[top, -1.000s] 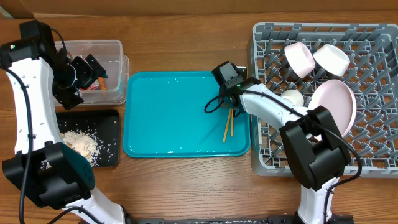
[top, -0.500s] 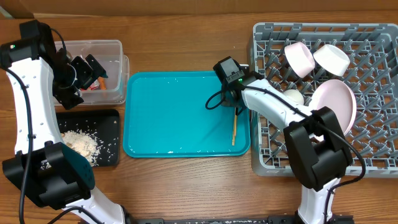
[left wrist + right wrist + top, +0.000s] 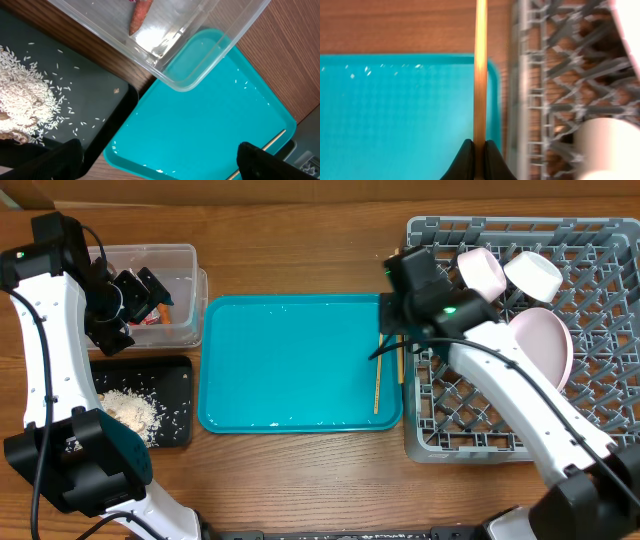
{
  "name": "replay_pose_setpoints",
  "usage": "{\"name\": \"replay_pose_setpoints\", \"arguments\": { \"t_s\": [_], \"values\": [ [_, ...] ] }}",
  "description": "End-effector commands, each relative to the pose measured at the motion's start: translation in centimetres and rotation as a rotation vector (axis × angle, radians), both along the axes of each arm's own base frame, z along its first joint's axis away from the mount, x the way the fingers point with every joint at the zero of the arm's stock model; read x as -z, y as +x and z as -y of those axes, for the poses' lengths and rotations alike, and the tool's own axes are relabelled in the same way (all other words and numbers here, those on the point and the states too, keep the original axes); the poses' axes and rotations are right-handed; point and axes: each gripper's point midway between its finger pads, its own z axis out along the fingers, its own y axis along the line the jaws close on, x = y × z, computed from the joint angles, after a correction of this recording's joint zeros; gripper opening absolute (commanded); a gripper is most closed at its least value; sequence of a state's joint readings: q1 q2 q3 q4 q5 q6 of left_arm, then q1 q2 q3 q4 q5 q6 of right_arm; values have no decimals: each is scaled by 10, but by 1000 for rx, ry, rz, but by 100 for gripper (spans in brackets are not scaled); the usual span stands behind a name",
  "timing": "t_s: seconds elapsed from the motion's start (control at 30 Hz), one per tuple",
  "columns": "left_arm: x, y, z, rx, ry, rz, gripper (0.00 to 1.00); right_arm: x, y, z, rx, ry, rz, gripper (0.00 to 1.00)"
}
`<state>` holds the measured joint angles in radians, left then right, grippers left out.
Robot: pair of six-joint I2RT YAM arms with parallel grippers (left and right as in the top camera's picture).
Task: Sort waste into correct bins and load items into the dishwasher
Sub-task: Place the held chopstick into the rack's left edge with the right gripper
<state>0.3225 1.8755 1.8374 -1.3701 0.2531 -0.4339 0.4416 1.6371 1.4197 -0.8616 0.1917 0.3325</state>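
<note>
Right gripper (image 3: pixel 479 149): jaws pinched fully onto one thin wooden chopstick (image 3: pixel 480 75), gripped near its middle. The stick points away from the camera along the boundary between the teal plastic serving tray (image 3: pixel 395 115) and the grey pegged plastic dish rack (image 3: pixel 555 75).

Left gripper (image 3: pixel 140 292): spread wide, holding nothing, hovering over the clear rectangular plastic tub (image 3: pixel 185 255).

Risks:
- Mid-grip on a slim round stick, so it may pivot or slide out if the arm swings fast.
- The free tip could snag the rack wall or a peg on entry.
- Released flat, the stick may drop through the open grid.
- The second chopstick (image 3: pixel 377 388) lies on the teal tray and is easy to overlook.

View differences:
- Right wrist: shows the pinch itself. The rack is blurred, so the tip's clearance over the rim is probably fine but cannot be confirmed.
- Overhead: the clearest view of the pale-pink round plate (image 3: pixel 545 345) and white bowls (image 3: pixel 482 272) already in the rack.
- Left wrist: shows the orange carrot piece (image 3: pixel 140 17) in the tub and the beige crumbly scraps (image 3: pixel 20 105) on the shallow black tray (image 3: pixel 95 95).
</note>
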Motion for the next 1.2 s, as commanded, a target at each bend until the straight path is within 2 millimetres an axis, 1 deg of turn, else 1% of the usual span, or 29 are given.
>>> {"name": "replay_pose_setpoints", "arguments": {
  "t_s": [0.0,0.1,0.17,0.3,0.33,0.4,0.5,0.67,0.77,0.97,1.03,1.17],
  "values": [
    [-14,1,0,24,20,42,100,-13,2,36,22,-38,-2,4],
    [-14,1,0,24,20,42,100,-10,5,60,80,-44,-21,4],
    [-14,1,0,24,20,42,100,-8,9,70,104,-38,-24,4],
    [-14,1,0,24,20,42,100,1,10,79,117,-23,-53,4],
    [-14,1,0,24,20,42,100,3,10,79,117,-24,-54,4],
    [-14,1,0,23,20,42,100,9,9,70,30,-17,-62,4],
    [-14,1,0,24,20,42,100,11,8,68,-2,-20,-67,4],
    [-14,1,0,24,20,42,100,20,4,69,-6,-26,-84,4],
    [-14,1,0,23,20,41,100,32,4,69,-5,-27,-88,4],
    [-14,1,0,24,20,42,100,37,5,68,-5,-26,-91,4],
    [-14,1,0,24,20,42,100,42,5,68,-5,-27,-93,4],
    [-14,1,0,23,20,41,100,57,6,68,-5,-25,-84,5]
  ]
}}
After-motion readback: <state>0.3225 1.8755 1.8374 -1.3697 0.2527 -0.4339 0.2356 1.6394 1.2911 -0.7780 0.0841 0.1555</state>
